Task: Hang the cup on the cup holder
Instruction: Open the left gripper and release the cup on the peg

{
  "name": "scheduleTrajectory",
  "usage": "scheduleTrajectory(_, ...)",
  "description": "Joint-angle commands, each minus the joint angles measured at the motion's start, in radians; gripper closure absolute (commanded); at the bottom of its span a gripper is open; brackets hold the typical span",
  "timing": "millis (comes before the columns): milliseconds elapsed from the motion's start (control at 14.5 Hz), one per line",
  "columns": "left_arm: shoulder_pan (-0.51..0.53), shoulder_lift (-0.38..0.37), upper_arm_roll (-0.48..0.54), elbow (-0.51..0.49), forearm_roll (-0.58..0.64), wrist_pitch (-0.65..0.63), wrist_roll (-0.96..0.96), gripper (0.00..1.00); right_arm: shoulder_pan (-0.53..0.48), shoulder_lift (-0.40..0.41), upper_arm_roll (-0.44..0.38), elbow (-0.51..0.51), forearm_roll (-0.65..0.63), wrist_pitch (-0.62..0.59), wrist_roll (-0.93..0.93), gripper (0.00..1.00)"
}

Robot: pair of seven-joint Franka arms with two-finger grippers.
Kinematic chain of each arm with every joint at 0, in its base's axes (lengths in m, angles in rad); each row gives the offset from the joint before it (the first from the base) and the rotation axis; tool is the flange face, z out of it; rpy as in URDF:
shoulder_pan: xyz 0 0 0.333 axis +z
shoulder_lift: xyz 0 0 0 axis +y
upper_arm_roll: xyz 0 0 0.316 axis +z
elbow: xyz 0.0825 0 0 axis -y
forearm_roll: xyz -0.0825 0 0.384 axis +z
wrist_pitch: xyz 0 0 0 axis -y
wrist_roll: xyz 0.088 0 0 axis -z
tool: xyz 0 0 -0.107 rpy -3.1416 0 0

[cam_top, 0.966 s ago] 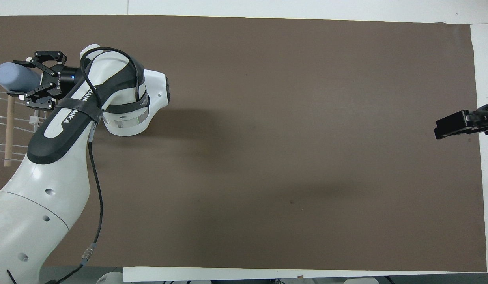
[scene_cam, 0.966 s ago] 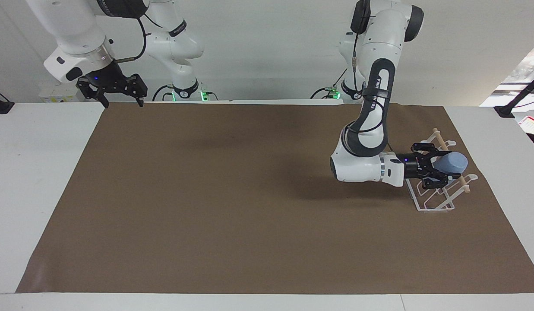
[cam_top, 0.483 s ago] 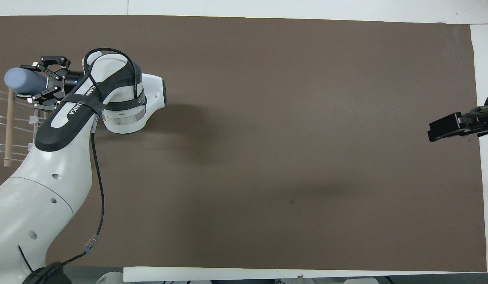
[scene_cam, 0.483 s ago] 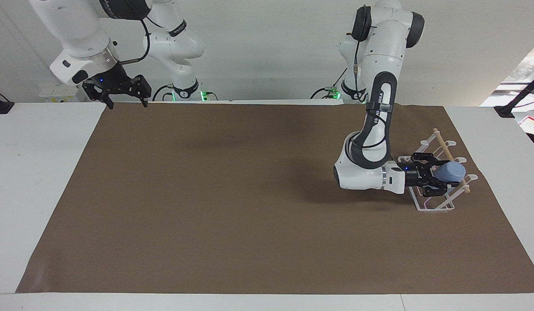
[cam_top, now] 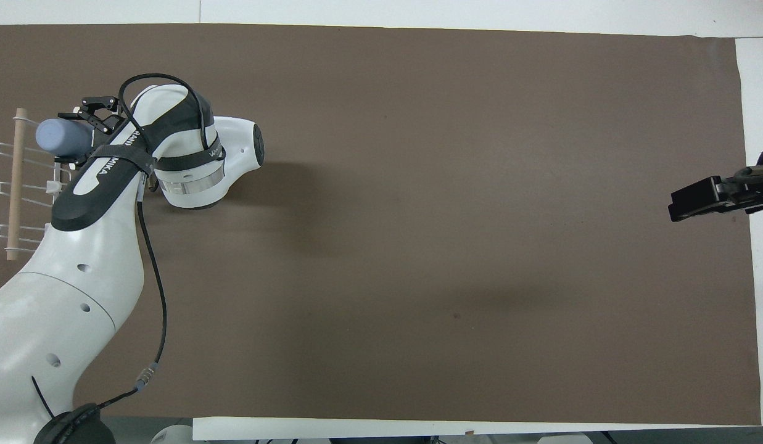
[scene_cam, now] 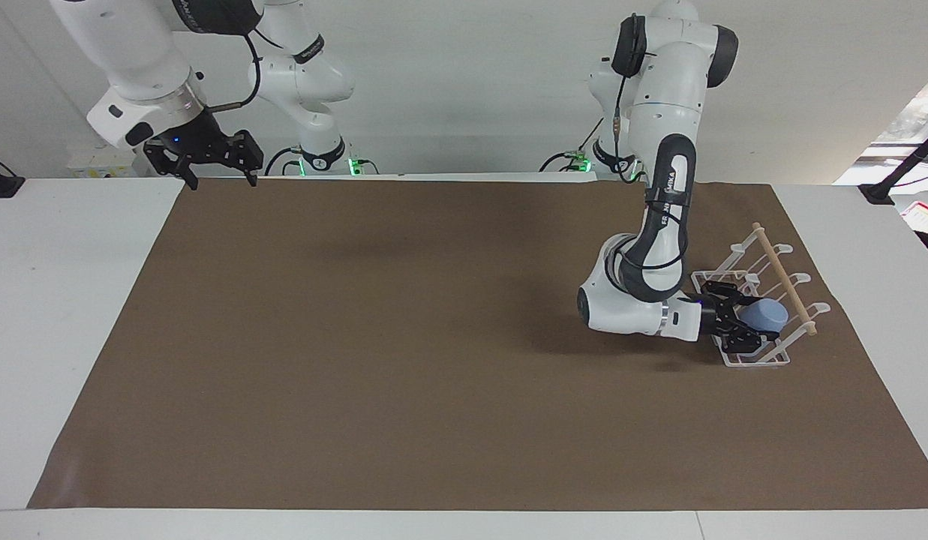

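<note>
The light-blue cup (scene_cam: 767, 314) lies on its side, low inside the white wire cup holder (scene_cam: 756, 358) at the left arm's end of the brown mat. The cup sits just below the wooden dowel (scene_cam: 785, 281). I cannot tell whether a prong is inside it. My left gripper (scene_cam: 749, 321) is level with the mat and opening around the cup's rim end. In the overhead view the cup (cam_top: 61, 137) sticks out of the left gripper (cam_top: 74, 135) beside the dowel (cam_top: 14, 185). My right gripper (scene_cam: 214, 159) is open and empty, and waits raised over the middle of the mat's edge at the right arm's end.
The brown mat (scene_cam: 403, 345) covers most of the white table (scene_cam: 66, 300). The left arm's wrist and forearm (cam_top: 171, 154) lie low over the mat next to the cup holder. The right gripper (cam_top: 711, 196) shows at the mat's edge in the overhead view.
The left gripper has come down and drawn back a little with the cup, from above the dowel to low inside the rack. The right gripper shifted slightly, then held still.
</note>
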Motion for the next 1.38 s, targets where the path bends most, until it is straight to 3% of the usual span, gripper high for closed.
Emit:
scheduleTrajectory(0, 0.000, -0.014, -0.002, 0.051, -0.032, 0.008, -0.017, 0.00, -0.007, -0.015, 0.000, -0.014, 0.016, -0.005, -0.014, 0.01)
scheduleTrajectory(69, 0.000, -0.015, 0.001, 0.078, -0.102, 0.003, -0.022, 0.01, -0.010, -0.015, 0.000, -0.014, 0.016, -0.005, -0.011, 0.01)
scheduleTrajectory(207, -0.010, -0.066, -0.002, 0.071, -0.131, 0.009, 0.010, 0.01, -0.013, -0.013, -0.001, -0.014, 0.016, -0.002, -0.011, 0.01)
scheduleTrajectory(345, -0.013, -0.121, -0.005, 0.063, -0.160, 0.008, 0.122, 0.01, -0.014, -0.013, -0.003, -0.013, 0.015, 0.006, -0.009, 0.01)
scheduleTrajectory(483, -0.001, -0.147, -0.002, 0.065, -0.268, 0.009, 0.217, 0.01, -0.017, -0.013, -0.007, -0.013, 0.012, 0.006, -0.008, 0.01)
scheduleTrajectory(621, 0.031, -0.216, -0.008, 0.051, -0.363, 0.011, 0.415, 0.01, -0.037, -0.013, -0.009, -0.013, 0.013, 0.001, -0.009, 0.01)
scheduleTrajectory(759, 0.042, -0.291, -0.001, 0.019, -0.501, 0.009, 0.731, 0.01, -0.037, -0.013, -0.009, -0.013, 0.013, -0.002, -0.012, 0.01)
scheduleTrajectory(1034, 0.144, -0.386, -0.002, -0.055, -0.581, 0.109, 0.898, 0.01, -0.036, -0.013, -0.009, -0.013, 0.013, -0.002, -0.014, 0.01)
scheduleTrajectory(1310, 0.206, -0.419, -0.001, -0.053, -0.745, 0.153, 1.244, 0.01, -0.036, -0.013, -0.009, -0.013, 0.013, -0.002, -0.014, 0.01)
